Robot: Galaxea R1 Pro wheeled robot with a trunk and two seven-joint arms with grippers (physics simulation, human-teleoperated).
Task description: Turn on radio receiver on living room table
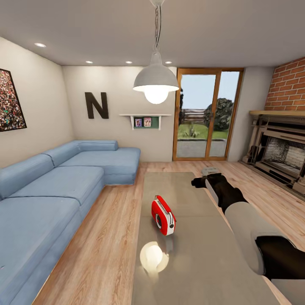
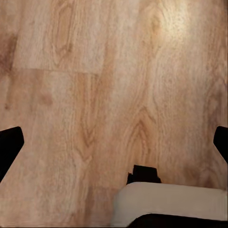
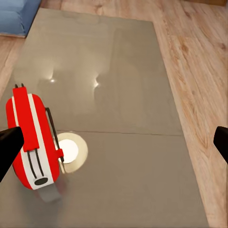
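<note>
Head view, living room: red radio receiver upright near the middle of the glossy grey coffee table, blue L-shaped sofa well apart to one side, brick fireplace opposite. Right arm stretched out over the far half of the tabletop, right gripper with fingers wide apart, radio just beside one fingertip but not between them. Left gripper equally spread, aimed at bare wood plank floor. Best approach, by judgement: swing across slowly toward the switch, press lightly, avoid tipping the narrow body. Rounded red casing, white-silver trim, round dial on its face, thin handle on top, pendant lamp's glare mirrored beside it.
</note>
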